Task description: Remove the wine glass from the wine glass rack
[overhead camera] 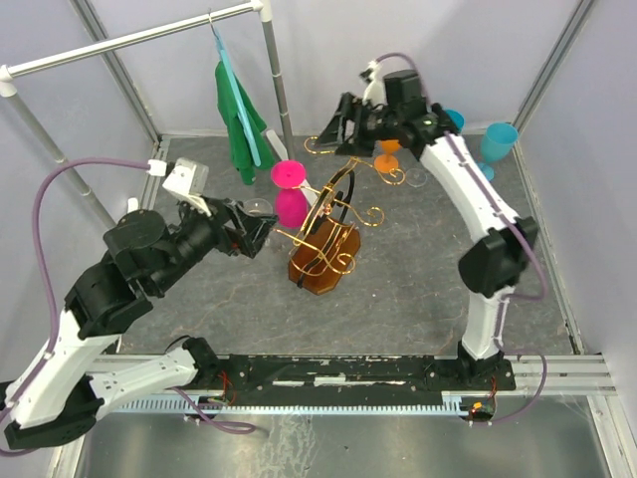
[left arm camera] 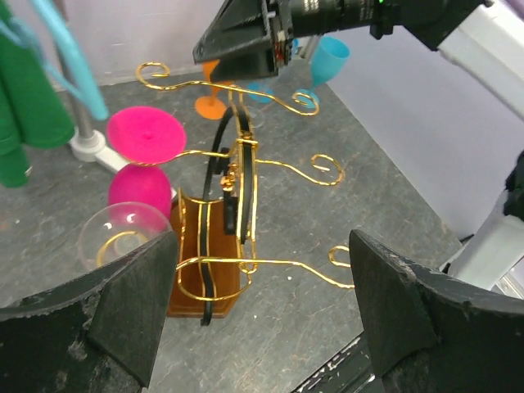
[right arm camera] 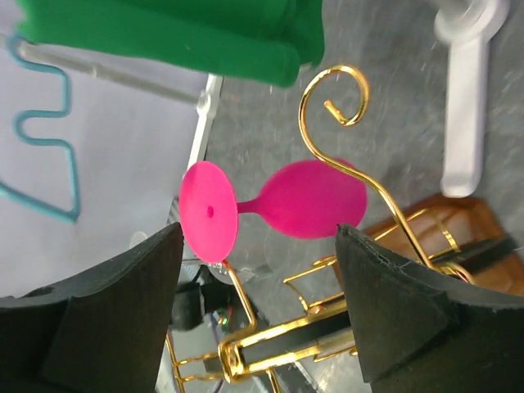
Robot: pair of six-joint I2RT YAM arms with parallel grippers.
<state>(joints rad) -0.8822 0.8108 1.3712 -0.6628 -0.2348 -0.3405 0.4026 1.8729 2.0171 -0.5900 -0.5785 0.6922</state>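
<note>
The wine glass rack stands mid-table, gold scroll wire with a black loop on an amber base. A pink wine glass hangs upside down from its left arm, and a clear glass hangs just beside it. My left gripper is open, left of the rack and close to the clear glass. My right gripper is open behind the rack, above its far scroll arm. In the right wrist view the pink glass lies beyond the open gripper, apart from both fingers.
A grey clothes rail with a green cloth on a teal hanger stands at the back left. An orange glass and two blue glasses stand at the back right. Pale lavender walls enclose the table.
</note>
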